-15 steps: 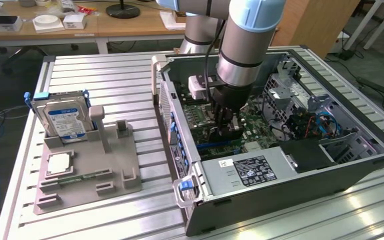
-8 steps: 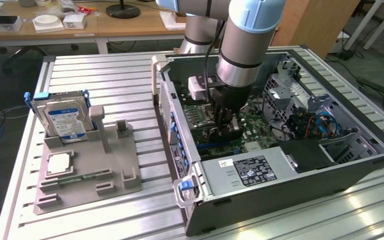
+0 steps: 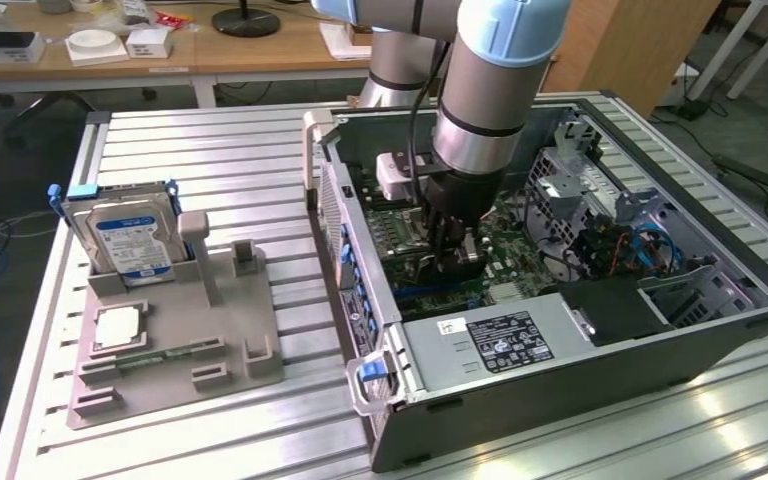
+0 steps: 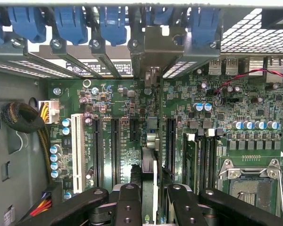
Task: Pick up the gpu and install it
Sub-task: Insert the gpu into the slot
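My gripper (image 3: 454, 262) reaches down into the open computer case (image 3: 384, 300), low over the green motherboard (image 3: 504, 260). In the wrist view the gripper (image 4: 150, 193) is shut on the gpu (image 4: 151, 141), a thin dark card seen edge-on between the black fingers (image 4: 129, 202). The card runs in line with the expansion slots, between two black slots (image 4: 115, 146). Its grey metal bracket (image 4: 162, 47) stands at the case's rear wall, among the blue latches (image 4: 113, 21). I cannot tell whether the card's lower edge sits in a slot.
Outside the case, on the exterior view's left, a grey fixture (image 3: 224, 340) holds a silver hard drive (image 3: 124, 235) and a small square chip (image 3: 117, 328). Inside are the power supply (image 3: 498, 340), a cable bundle (image 4: 23, 117) and the CPU socket (image 4: 250, 183).
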`<state>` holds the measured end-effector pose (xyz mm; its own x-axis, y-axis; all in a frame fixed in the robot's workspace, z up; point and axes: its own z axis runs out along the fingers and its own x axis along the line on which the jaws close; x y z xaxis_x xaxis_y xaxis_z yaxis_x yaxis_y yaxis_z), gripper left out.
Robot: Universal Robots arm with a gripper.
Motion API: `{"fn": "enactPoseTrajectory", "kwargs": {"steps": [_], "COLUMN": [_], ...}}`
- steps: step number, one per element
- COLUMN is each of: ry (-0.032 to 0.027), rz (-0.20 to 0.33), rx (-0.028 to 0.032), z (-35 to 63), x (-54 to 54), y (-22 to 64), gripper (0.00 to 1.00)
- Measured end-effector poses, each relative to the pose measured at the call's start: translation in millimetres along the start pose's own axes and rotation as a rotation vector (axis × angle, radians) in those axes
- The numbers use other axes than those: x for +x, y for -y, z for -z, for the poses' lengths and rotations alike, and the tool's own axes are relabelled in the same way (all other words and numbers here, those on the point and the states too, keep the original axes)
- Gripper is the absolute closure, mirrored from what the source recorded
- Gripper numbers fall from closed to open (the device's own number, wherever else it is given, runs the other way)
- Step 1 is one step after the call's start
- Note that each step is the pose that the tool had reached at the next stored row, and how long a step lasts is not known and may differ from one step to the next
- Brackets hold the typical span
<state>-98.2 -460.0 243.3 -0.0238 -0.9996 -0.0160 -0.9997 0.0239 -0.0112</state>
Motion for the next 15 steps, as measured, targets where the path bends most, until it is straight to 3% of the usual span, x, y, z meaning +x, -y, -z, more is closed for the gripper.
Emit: {"fn": "enactPoseTrajectory", "kwargs": {"steps": [15], "ry": [0.0006], "rz": [0.0], "rx": [0.0004], "z": [0.2], "x": [0.0], "y": [-0.3], "gripper": [0.74]}}
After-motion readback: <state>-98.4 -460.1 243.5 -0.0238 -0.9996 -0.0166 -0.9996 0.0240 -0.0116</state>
